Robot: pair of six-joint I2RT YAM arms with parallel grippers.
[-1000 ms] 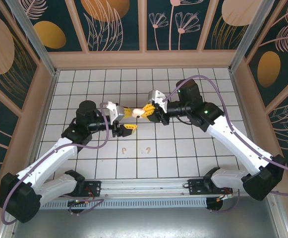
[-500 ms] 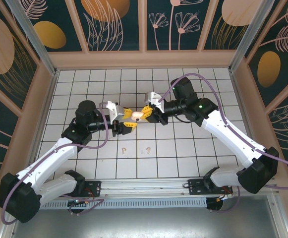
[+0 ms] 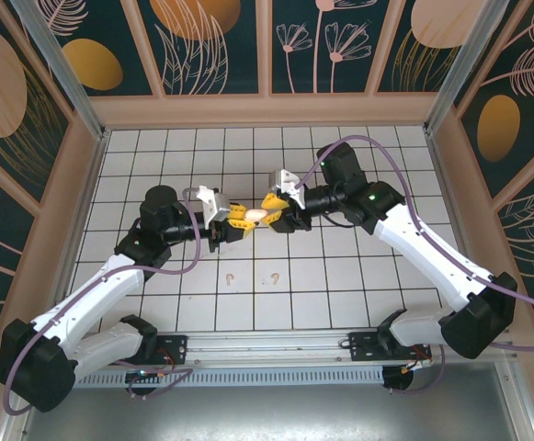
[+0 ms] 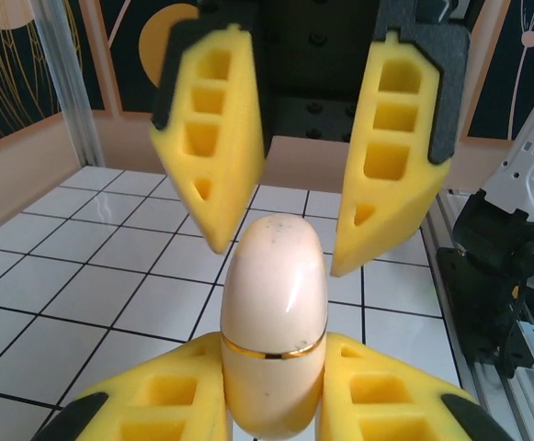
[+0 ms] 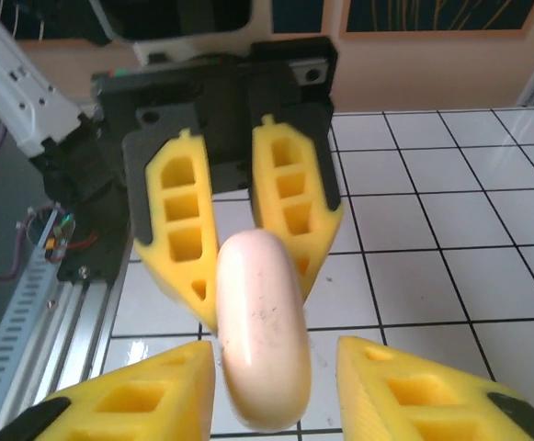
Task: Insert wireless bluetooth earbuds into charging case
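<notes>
The left gripper (image 3: pixel 237 217) is clamped on one end of the charging case (image 4: pixel 274 322), holding it above the tiled table (image 3: pixel 340 276). The right gripper (image 3: pixel 273 206) is spread, its fingers (image 4: pixel 391 138) straddling the case's free end. The left earbud (image 3: pixel 232 277) and the right earbud (image 3: pixel 273 277) lie on the table on the near side of the case, well apart from it.
</notes>
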